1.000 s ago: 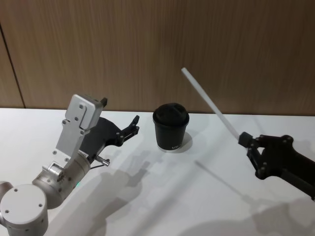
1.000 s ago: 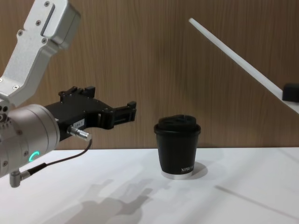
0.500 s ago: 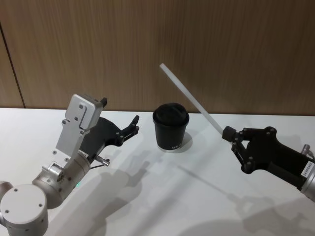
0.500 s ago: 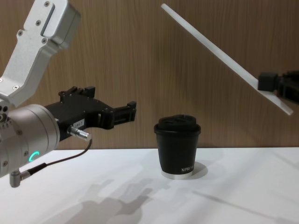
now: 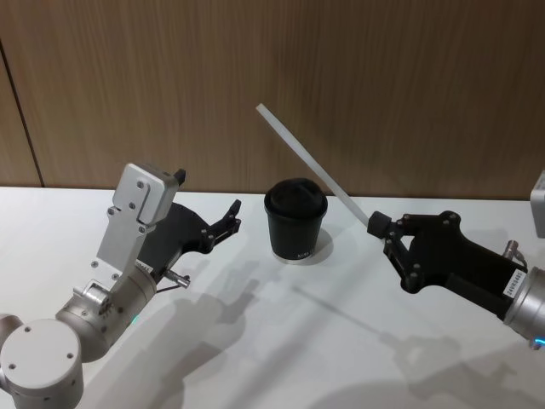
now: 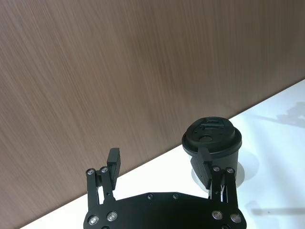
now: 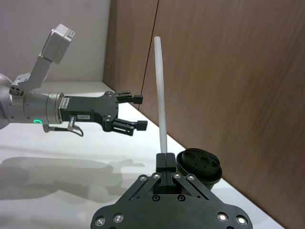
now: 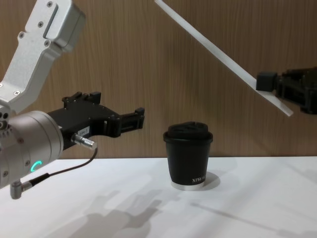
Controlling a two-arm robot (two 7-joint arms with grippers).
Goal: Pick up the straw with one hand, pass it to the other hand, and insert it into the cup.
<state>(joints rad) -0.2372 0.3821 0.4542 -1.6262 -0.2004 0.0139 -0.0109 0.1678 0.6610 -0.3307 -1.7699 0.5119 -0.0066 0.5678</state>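
Note:
The white straw slants up and to the left above the black lidded cup, its lower end pinched in my all-black right gripper, which hangs in the air just right of the cup. In the chest view the straw crosses high over the cup from the right gripper. My left gripper, with the silver wrist, hovers open and empty left of the cup. Its wrist view has the cup just beyond one of the fingers.
The white table ends at a wooden wall right behind the cup. My left arm's silver housing rises at the front left.
My right gripper has carried the straw leftward, closer to the cup and the left gripper, so the straw's tip now reaches past the cup. The left arm has not moved.

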